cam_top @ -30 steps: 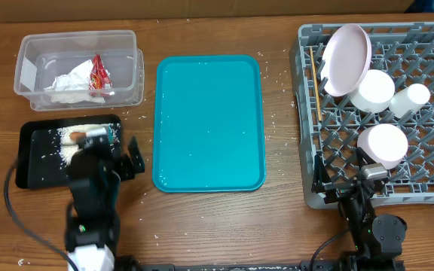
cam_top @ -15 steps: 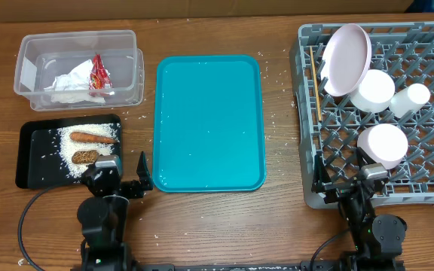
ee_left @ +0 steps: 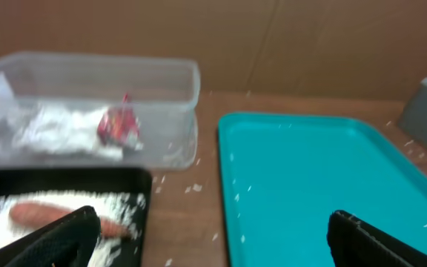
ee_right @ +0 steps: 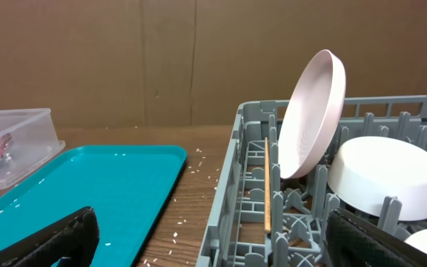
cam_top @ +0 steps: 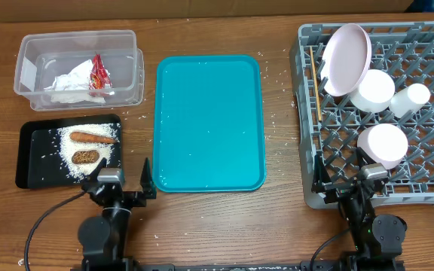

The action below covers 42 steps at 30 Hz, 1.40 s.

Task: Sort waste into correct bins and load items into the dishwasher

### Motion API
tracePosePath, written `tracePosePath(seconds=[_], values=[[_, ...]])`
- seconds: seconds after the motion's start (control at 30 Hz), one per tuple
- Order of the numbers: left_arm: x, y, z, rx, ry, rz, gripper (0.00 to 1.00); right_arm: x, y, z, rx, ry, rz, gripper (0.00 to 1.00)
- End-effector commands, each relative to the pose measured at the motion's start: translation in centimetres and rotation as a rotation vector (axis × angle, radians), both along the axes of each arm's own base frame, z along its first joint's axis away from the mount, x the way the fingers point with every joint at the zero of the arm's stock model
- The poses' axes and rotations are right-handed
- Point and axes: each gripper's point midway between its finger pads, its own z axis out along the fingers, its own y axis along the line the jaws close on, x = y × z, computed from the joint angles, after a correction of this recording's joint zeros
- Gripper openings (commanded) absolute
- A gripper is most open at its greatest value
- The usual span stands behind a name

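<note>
Closest to you, your left gripper (ee_left: 210,245) sits high over the table (cam_top: 224,226). It is just in front of the black tray (cam_top: 27,162) and the near left corner of the teal tray (cam_top: 209,120). Its jaws are wide apart and hold nothing. Your right gripper (ee_right: 212,246) sits high by the near edge of the grey rack (cam_top: 428,177). Its jaws are wide apart too, with nothing in them.

A bit further out on the left, the black tray has a pile of white rice (cam_top: 68,159) in it. The orange carrot (cam_top: 93,138) and the brown food piece (cam_top: 86,156) lie on top of the pile. The teal tray is in the middle of the table with a few tiny white specks on it. More loose grains are scattered on the table around it.

On the right, the rack holds the dishes. One white bowl (cam_top: 383,145) is nearest you. Behind it, the other bowl (cam_top: 373,90) and the small cup (cam_top: 411,98) sit side by side. The big plate (cam_top: 346,49) stands on its edge, leaning, just past that bowl. One chopstick lies along the rack's left side, beside the plate.

Farthest away on the left is the clear tub (cam_top: 29,45). The crumpled napkins (cam_top: 68,83) and the red-and-white wrapper (cam_top: 98,73) are inside it, touching each other.
</note>
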Motion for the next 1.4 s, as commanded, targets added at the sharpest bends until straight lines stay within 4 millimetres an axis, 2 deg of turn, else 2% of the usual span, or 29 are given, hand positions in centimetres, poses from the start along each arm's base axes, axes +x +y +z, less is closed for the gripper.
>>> tracePosePath(seconds=[0.0, 0.1, 0.2, 0.43, 1.37], values=[[-0.2, -1.0, 0.7, 0.055, -0.04, -0.032, 1.0, 0.0, -0.3, -0.2, 0.003, -0.003, -0.013, 1.0], [-0.3, -2.3, 0.7, 0.065, -0.044, -0.085, 1.0, 0.0, -0.3, -0.2, 0.003, -0.003, -0.013, 1.0], [-0.4, -2.8, 0.7, 0.064, -0.043, -0.103, 1.0, 0.0, -0.3, -0.2, 0.003, -0.003, -0.013, 1.0], [-0.3, -2.0, 0.6, 0.072, -0.038, -0.056, 1.0, 0.0, -0.3, -0.2, 0.003, -0.003, -0.013, 1.0], [-0.3, -1.9, 0.6, 0.075, -0.038, -0.055, 1.0, 0.0, -0.3, -0.2, 0.003, -0.003, -0.013, 1.0]])
